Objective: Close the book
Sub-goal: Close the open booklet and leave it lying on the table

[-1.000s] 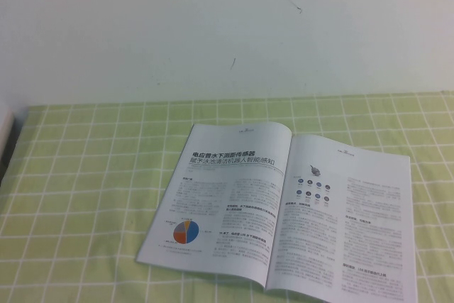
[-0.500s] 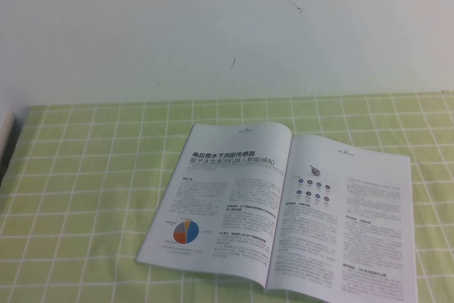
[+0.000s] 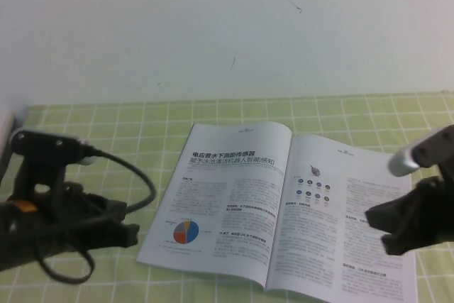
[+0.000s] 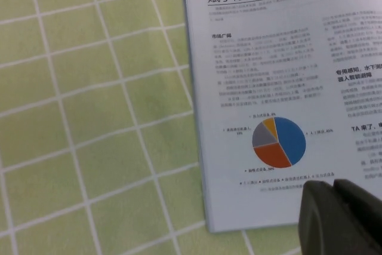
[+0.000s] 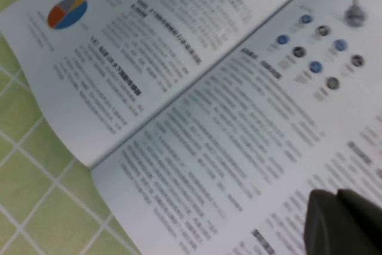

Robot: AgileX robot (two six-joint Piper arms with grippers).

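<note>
An open book (image 3: 284, 204) lies flat on the green checked cloth, its left page carrying a Chinese headline and a pie chart (image 3: 186, 232). My left gripper (image 3: 131, 235) hovers just off the book's left edge, near the front corner, fingers pressed together with nothing held. In the left wrist view the pie chart (image 4: 279, 143) sits just beyond the left gripper (image 4: 331, 192). My right gripper (image 3: 379, 228) hangs above the right page, also shut and empty. The right wrist view shows the spine (image 5: 197, 85) and printed text under the right gripper (image 5: 334, 198).
The green checked tablecloth (image 3: 85, 118) covers the table up to a white wall (image 3: 213, 26) behind. A pale object (image 3: 6, 122) shows at the far left edge. The left arm's black cable (image 3: 138, 179) loops beside the book.
Both arms have come into the high view, the left beside the book's left edge and the right over the right page. The book has not moved.
</note>
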